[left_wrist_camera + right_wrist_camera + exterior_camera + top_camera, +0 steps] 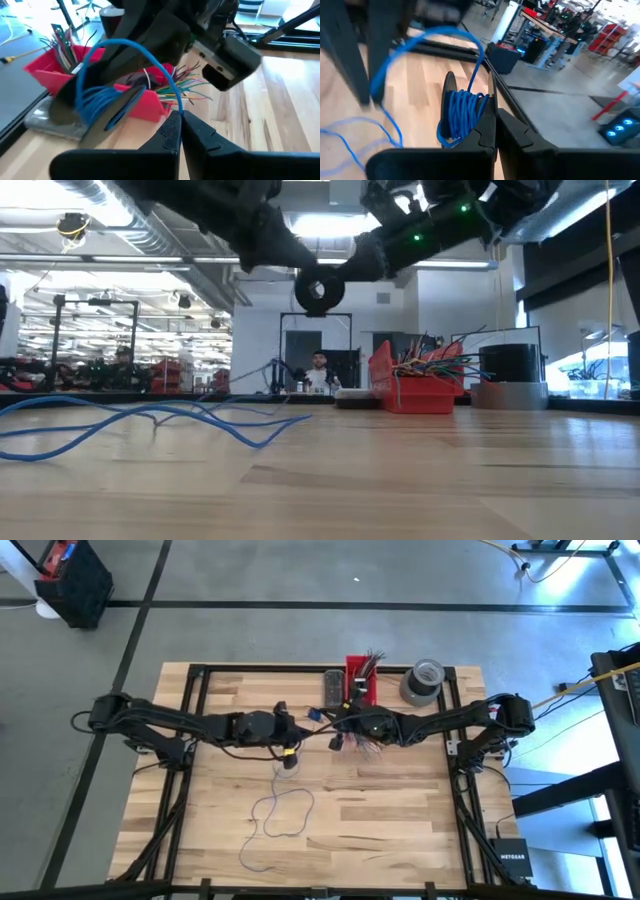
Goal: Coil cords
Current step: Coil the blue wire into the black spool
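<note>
Both arms reach in over the wooden surface (pixel 380 810) and meet near its middle toward the far edge, held up off the boards.

The blue cord (pixel 462 112) runs in three parts: a wound bundle, a free arc between the pincers, and a long loose tail wandering across the near half of the surface (pixel 280 815).

In the right wrist view the right pincer (pixel 352 725) is clamped down on the rim of a black spool, which the bundle of turns is wound on. From there the cord arches up and over, and in the left wrist view the left pincer (pixel 290 736), also closed, pinches a single strand right at its tips (pixel 179 114). So one pincer has the spool and the other its cord, and they sit just beside one another with that arc bridging them.

The relation that matters is this: the uncoiled length lies on the left arm's side and toward the near edge, trailing down from the left pincer to the surface. The left arm is the nearer one to feed it. The coil's turns wrap around the spool's core, so I'd judge the next wrap wants the strand carried round that same way.

A red bin (pixel 360 683) of coloured wire ends and a tape roll (pixel 422 680) sit just behind, close enough to snag.
</note>
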`<state>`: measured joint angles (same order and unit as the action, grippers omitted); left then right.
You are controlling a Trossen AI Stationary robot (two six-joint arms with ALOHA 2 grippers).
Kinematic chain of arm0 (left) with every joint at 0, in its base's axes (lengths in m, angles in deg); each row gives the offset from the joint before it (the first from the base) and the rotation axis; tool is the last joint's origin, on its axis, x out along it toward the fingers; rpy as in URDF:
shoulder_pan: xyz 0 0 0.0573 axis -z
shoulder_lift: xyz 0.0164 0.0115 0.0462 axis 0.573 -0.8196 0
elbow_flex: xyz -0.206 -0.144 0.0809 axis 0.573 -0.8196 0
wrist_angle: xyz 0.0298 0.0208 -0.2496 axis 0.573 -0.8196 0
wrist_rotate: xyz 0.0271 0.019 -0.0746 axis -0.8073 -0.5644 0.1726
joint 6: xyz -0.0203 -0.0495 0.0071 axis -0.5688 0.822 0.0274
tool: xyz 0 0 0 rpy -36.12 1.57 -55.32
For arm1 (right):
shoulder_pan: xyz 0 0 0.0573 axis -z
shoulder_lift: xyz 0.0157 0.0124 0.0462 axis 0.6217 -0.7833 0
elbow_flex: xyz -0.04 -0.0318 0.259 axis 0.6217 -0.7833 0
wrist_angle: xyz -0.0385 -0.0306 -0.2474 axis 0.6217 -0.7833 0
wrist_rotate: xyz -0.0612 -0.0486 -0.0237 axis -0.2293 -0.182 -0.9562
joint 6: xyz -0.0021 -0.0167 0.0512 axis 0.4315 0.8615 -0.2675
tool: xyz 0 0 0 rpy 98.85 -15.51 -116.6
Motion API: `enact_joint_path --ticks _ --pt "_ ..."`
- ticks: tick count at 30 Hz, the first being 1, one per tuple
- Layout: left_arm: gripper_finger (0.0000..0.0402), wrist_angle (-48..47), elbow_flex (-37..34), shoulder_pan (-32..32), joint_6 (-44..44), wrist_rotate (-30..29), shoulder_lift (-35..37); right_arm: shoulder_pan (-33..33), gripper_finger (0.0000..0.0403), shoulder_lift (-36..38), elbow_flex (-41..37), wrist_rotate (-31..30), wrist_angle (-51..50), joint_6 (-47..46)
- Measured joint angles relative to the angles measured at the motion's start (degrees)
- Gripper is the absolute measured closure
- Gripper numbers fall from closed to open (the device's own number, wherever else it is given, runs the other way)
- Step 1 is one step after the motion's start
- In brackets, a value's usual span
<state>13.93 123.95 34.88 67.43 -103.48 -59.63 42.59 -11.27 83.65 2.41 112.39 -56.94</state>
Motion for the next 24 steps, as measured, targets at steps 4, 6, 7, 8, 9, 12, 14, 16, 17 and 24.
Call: enact_joint_path --ticks 4,6,7,8,9,12,14,16,17,24 --pt "0.04 5.7 0.1 -0.9 0.0 2.3 -3.7 0.0 0.0395 0.0 0.6 1.3 0.4 -2.5" --pt "0.04 7.8 0.2 -1.5 0.0 3.1 -5.6 0.0 0.0395 0.0 0.7 1.7 1.9 -3.0" --pt "0.04 7.9 0.4 -1.8 0.1 3.2 -6.3 -0.1 0.0395 0.0 0.7 1.8 2.8 -3.0" --pt "0.04 7.8 0.6 -2.1 0.3 3.2 -7.0 -0.1 0.0395 0.0 0.7 2.4 4.0 -3.0" --pt "0.04 7.8 0.9 -2.4 0.3 3.2 -7.8 -0.1 0.0395 0.0 0.7 3.0 5.1 -3.3" --pt "0.04 7.8 1.2 -3.4 0.3 3.2 -9.6 -0.1 0.0395 1.4 0.9 3.3 6.1 -3.5" --pt "0.04 8.3 1.2 -4.1 0.4 3.1 -10.3 -0.1 0.0395 3.4 1.2 3.4 5.8 -3.5" --pt "0.04 8.9 1.4 -4.7 0.4 3.1 -10.4 -0.1 0.0395 5.3 1.4 4.0 5.3 -3.4" --pt "0.04 8.8 1.4 -4.9 0.4 3.1 -10.4 -0.1 0.0395 6.3 1.4 4.7 5.0 -3.5" --pt "0.04 9.7 1.5 -5.3 -0.8 3.0 -10.1 -0.1 0.0395 12.4 1.4 6.8 4.1 -5.0"
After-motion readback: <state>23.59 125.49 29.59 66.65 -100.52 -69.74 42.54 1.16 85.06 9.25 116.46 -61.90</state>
